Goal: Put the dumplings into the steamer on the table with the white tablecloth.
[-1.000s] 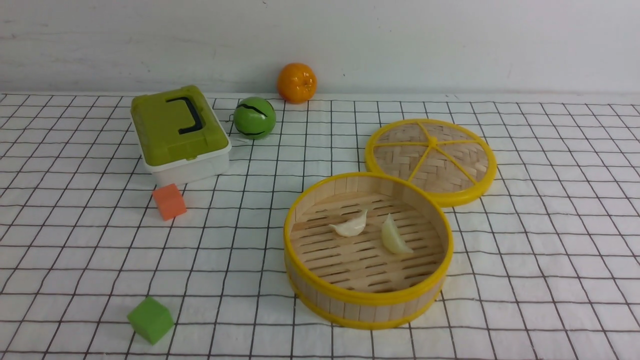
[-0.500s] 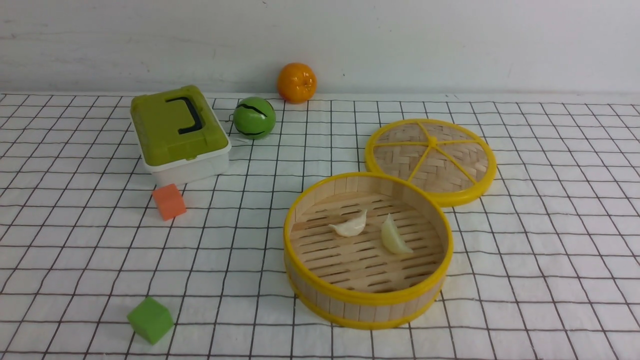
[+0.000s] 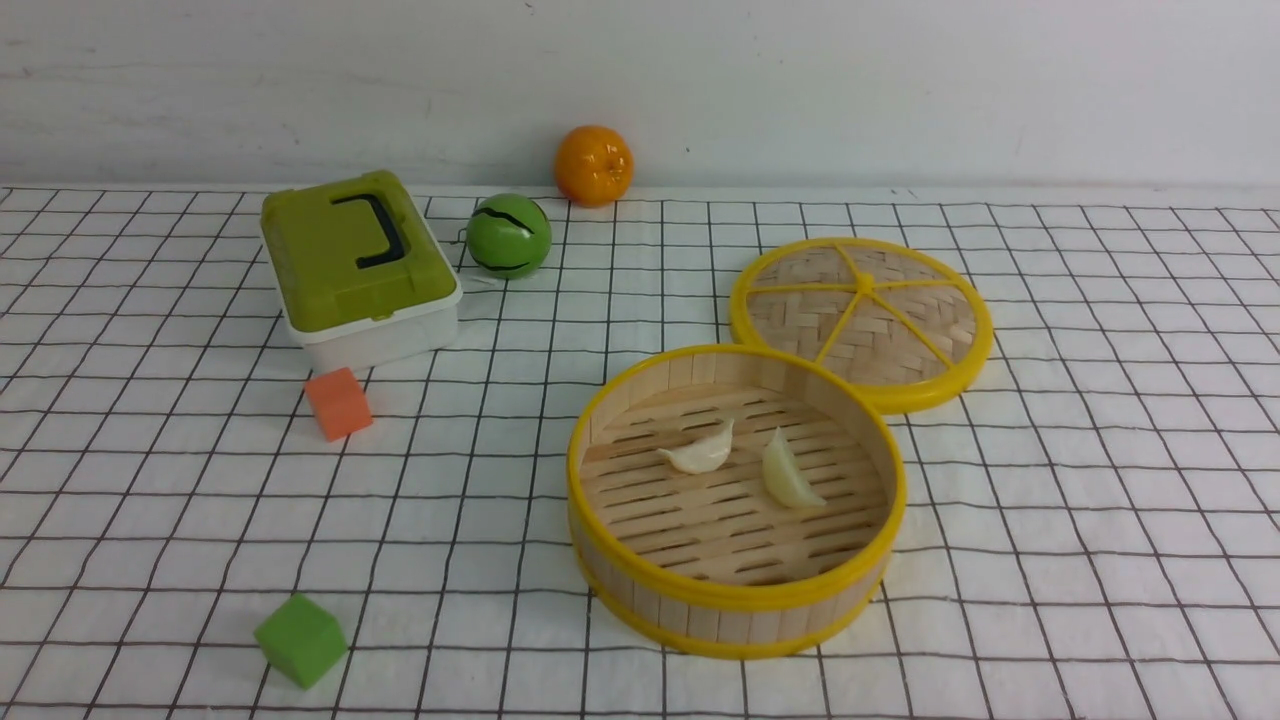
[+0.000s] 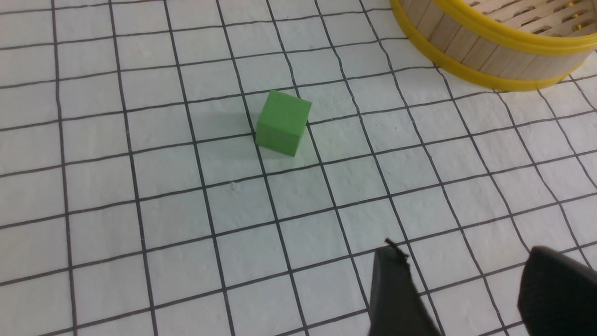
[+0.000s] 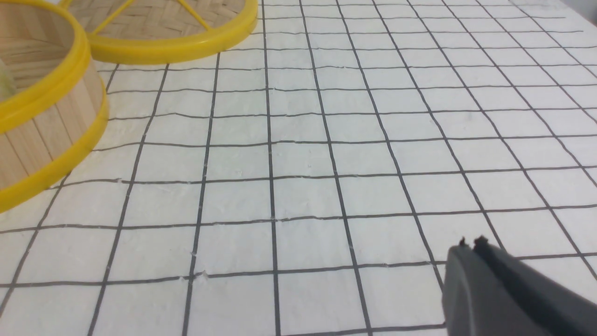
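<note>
Both dumplings lie inside the steamer (image 3: 737, 500), on its slatted floor: one dumpling (image 3: 700, 452) toward the left of the basket's middle, the other dumpling (image 3: 789, 472) just beside it on the right, the two close together but seemingly not touching. The steamer stands on the white tablecloth (image 3: 1080, 480) that covers the table (image 3: 1150, 195), right of centre and toward the near edge. Its woven lid (image 3: 862, 320) lies flat just behind it on the right, rim against rim or nearly so.

Toward the far left corner sits a box with an olive-green lid (image 3: 358, 268). A green striped ball (image 3: 509, 236) is just right of the box, and an orange (image 3: 594, 165) rests at the far edge by the wall. An orange cube (image 3: 339, 403) lies in front of the box; a green cube (image 3: 300, 639) lies near the near edge, left of the steamer.

The left gripper (image 4: 471, 280) hovers over bare cloth with its two dark fingers spread apart, holding nothing. Of the right gripper (image 5: 508, 289) the two dark fingers show at the picture's corner, pressed together.
</note>
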Robot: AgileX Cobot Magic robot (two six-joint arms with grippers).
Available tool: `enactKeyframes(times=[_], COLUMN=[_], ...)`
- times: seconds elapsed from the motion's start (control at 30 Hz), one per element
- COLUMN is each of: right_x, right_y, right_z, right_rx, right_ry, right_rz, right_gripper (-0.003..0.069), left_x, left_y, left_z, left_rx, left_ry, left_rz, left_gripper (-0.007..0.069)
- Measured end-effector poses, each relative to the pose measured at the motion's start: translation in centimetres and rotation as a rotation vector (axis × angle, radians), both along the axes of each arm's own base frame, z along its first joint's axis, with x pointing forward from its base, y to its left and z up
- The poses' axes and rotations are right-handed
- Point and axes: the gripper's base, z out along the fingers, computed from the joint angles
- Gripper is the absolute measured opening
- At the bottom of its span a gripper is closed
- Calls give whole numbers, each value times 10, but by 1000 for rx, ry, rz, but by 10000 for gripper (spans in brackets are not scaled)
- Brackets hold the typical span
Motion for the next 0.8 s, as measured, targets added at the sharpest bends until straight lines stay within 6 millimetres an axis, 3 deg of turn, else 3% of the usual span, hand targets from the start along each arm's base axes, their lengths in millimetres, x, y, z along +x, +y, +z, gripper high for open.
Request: enactKeyframes(times=[0.2,0.33,0.43,0.67,0.8], right_x=[0,0,0,0,0], right_y=[0,0,0,0,0], right_z=[0,0,0,0,0], right_rx=[0,0,0,0,0], right_ry=[0,0,0,0,0], right_rz=[0,0,0,0,0], right_gripper=[-11,-7,-6,0,3], left_x=[0,7,13,18,9], left_y=[0,-2,-4,7,15], left_z=[0,0,1,-29,-61], left_rx=[0,-33,-93,-287,-296], left_ry=[0,-88,-193,-590,-693], left_rz=[0,12,55,283,382], left_gripper=[362,343,296,1,-13])
